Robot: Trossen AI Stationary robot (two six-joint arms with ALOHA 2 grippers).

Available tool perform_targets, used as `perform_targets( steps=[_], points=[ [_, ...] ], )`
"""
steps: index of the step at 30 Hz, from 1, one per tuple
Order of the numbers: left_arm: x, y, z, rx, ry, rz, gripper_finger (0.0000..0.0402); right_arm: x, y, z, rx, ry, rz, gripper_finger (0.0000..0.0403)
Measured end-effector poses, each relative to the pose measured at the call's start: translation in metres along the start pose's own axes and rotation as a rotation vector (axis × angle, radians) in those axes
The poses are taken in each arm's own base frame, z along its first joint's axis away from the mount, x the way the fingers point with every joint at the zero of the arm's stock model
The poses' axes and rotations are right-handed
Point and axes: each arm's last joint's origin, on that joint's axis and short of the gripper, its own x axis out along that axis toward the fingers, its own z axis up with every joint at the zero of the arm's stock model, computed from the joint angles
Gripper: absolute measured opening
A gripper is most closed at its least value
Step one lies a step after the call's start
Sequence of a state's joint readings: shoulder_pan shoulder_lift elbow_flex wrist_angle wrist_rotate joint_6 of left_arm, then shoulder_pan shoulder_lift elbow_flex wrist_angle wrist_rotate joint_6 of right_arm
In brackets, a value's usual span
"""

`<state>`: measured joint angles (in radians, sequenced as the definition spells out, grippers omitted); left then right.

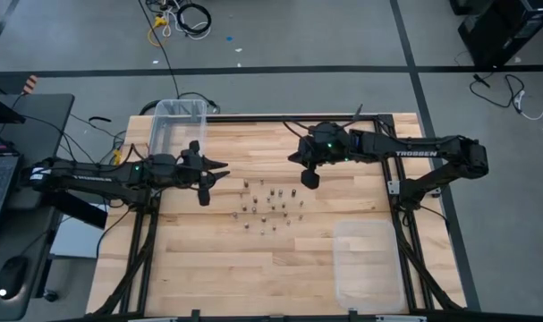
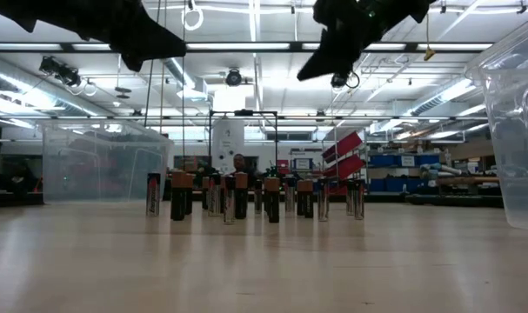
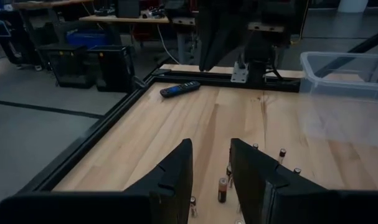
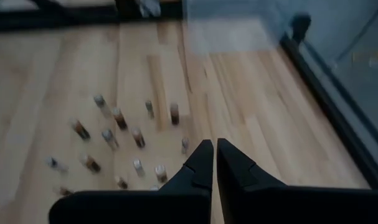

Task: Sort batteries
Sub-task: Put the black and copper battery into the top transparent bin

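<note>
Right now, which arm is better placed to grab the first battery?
Probably the left. The left gripper is open, with standing batteries showing between its fingers. The right gripper is shut, hovering beside the cluster, and would have to open first.

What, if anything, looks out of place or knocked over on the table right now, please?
Nothing looks knocked over: the batteries all stand upright in a loose cluster mid-table. The one odd item is a black-and-blue remote-like bar lying near the table's edge, which does not belong with them. Both clear bins sit upright.
</note>
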<state>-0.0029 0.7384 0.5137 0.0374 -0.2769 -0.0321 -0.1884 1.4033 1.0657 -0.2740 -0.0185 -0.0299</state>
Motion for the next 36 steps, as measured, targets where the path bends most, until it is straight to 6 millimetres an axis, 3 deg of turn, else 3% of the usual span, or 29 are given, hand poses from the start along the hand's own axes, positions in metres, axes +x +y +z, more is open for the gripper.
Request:
perform_targets(
  steps=[8,17,28,36],
  points=[
    [0.000,0.000,0.001,-0.001,-0.008,0.003,0.0106,-0.014,0.018,0.032,-0.033,-0.123,-0.007,0.0009],
    [-0.003,0.001,0.015,0.016,-0.146,0.019,0.0106,-0.029,0.025,0.063,-0.068,-0.283,-0.018,0.0009],
    [-0.040,0.011,0.033,-0.017,-0.328,0.022,0.0106,-0.030,0.027,0.084,-0.131,-0.527,0.012,0.0009],
    [-0.055,0.015,0.034,-0.023,-0.349,0.001,0.0106,-0.025,0.030,0.093,-0.154,-0.654,0.064,0.0009]
  ],
)
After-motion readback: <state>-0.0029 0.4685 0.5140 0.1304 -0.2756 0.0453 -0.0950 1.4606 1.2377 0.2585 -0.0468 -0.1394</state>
